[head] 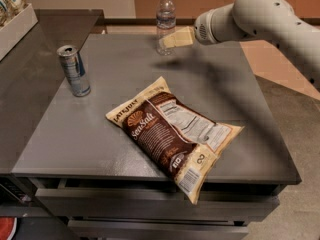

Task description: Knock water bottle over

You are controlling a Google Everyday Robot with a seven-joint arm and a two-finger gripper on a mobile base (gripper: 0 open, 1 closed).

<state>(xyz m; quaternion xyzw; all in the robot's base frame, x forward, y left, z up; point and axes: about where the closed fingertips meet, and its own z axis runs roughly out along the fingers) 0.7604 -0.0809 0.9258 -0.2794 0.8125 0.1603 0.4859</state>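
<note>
The water bottle (pixel 165 20) is clear ribbed plastic with a white cap and stands upright at the far edge of the grey table (pixel 110 129). My gripper (pixel 167 41) reaches in from the right, its cream fingers pointing left. Their tips are level with the bottle's lower half and reach across it almost to its left side in this view. I cannot tell whether they touch it.
A silver-blue drink can (pixel 74 70) stands at the table's left. A brown chip bag (pixel 172 134) lies in the middle and overhangs the front edge. A white bin (pixel 15 26) sits on a counter to the far left. Drawers run under the table front.
</note>
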